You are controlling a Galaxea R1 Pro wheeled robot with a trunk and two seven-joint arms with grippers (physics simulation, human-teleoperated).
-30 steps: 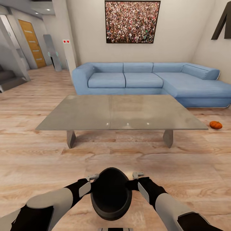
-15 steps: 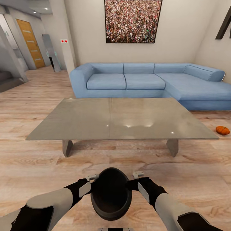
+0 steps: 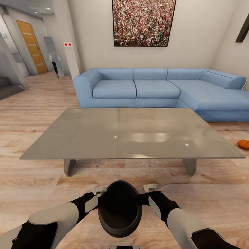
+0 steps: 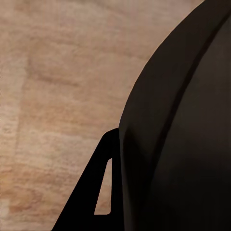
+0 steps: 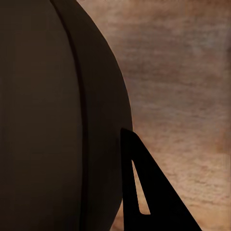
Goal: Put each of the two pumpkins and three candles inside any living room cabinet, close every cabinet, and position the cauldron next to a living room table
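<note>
Straight ahead at twelve o'clock in the head view, a large low table (image 3: 131, 133) with a glossy grey top in two panels stands on short grey legs over a pale wooden floor (image 3: 31, 180). Behind it, further toward twelve o'clock, a blue corner sofa (image 3: 155, 88) runs along a cream wall and turns forward at two o'clock. A framed picture (image 3: 143, 22) of a dense speckled crowd hangs above the sofa. At ten o'clock a hallway opens, with an orange wooden door (image 3: 30, 46) at its far end. At three o'clock, at the picture's edge, a small bright-orange pumpkin (image 3: 243, 144) lies on the floor, just beyond the table's right corner and apart from it. Closest to the robot, at six o'clock, a matte black cauldron (image 3: 119, 209) with a wide round mouth is held between the two arms, in front of the table's near edge and apart from it. The left gripper (image 3: 99, 191) sits against the cauldron's rim at nine o'clock of the pot, and the right gripper (image 3: 149, 188) against its rim at three o'clock. The left wrist view shows one dark finger (image 4: 94, 197) lying right beside the pot's black wall; the right wrist view shows the same on its side. Both grippers are clamped on the pot.
</note>
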